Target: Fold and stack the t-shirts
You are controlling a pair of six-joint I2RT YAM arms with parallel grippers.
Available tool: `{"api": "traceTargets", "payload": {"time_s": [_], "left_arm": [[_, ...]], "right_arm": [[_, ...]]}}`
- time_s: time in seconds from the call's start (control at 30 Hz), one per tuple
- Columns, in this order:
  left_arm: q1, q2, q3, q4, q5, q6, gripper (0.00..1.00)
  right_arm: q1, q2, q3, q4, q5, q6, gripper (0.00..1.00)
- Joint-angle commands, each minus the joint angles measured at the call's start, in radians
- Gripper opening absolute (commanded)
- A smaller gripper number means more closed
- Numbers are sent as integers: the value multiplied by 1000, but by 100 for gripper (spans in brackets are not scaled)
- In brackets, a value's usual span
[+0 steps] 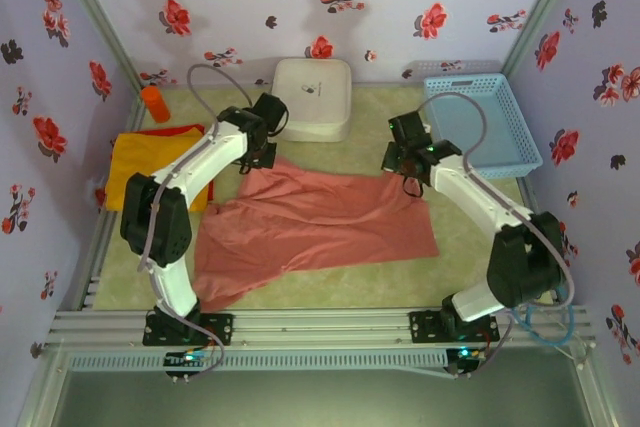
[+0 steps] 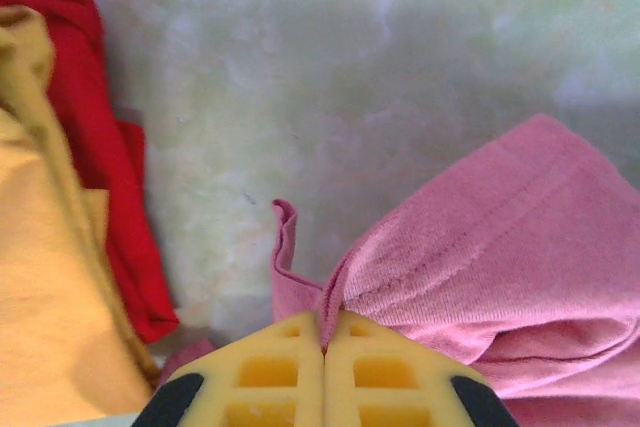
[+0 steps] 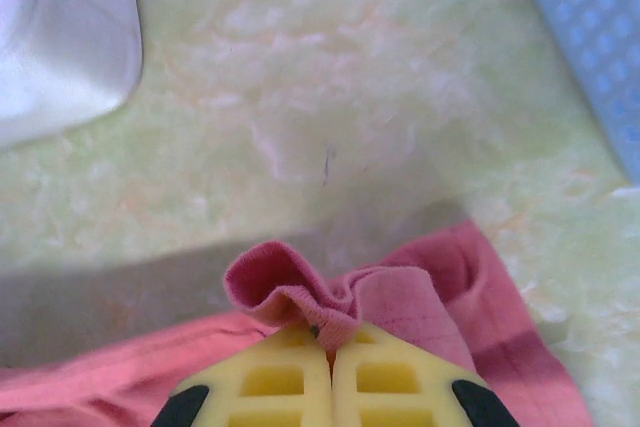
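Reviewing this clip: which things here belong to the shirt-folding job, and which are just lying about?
Part of the job: salmon-pink t-shirt, pinched by the left gripper and right gripper; yellow-orange t-shirt; red t-shirt beside it.
Lying about: white box; light blue basket; small orange object.

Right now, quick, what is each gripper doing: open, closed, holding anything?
The left gripper is closed, pinching the pink t-shirt.
The right gripper is closed, pinching a bunched edge of it too.
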Motion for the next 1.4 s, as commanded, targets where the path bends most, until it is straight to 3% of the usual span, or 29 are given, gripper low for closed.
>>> {"api": "traceTargets", "payload": {"time_s": [0.0, 0.23, 0.33, 0.73, 1.0, 1.27, 1.33, 1.37], "left_arm": [[17, -50, 75, -67, -88, 48, 0], [57, -77, 167, -91, -119, 101, 0], [73, -70, 210, -92, -139, 129, 0], [136, 116, 526, -91, -274, 259, 0], [141, 320, 770, -72, -376, 398, 0], [148, 434, 871, 38, -441, 517, 0], [155, 455, 876, 46, -460, 527, 0], [162, 468, 880, 46, -462, 521, 3]], "right_arm": [[-33, -57, -16, 4, 59, 34, 0], [-155, -190, -67, 52, 54, 70, 0], [-184, -177, -55, 80, 22, 46, 0], [-204, 98, 159, 152, -42, -81, 0], [-216, 254, 278, 182, -12, -77, 0], [-226, 368, 431, 133, 42, -96, 0], [-233, 385, 448, 129, 41, -96, 6], [-239, 402, 466, 115, 19, -100, 14]]}}
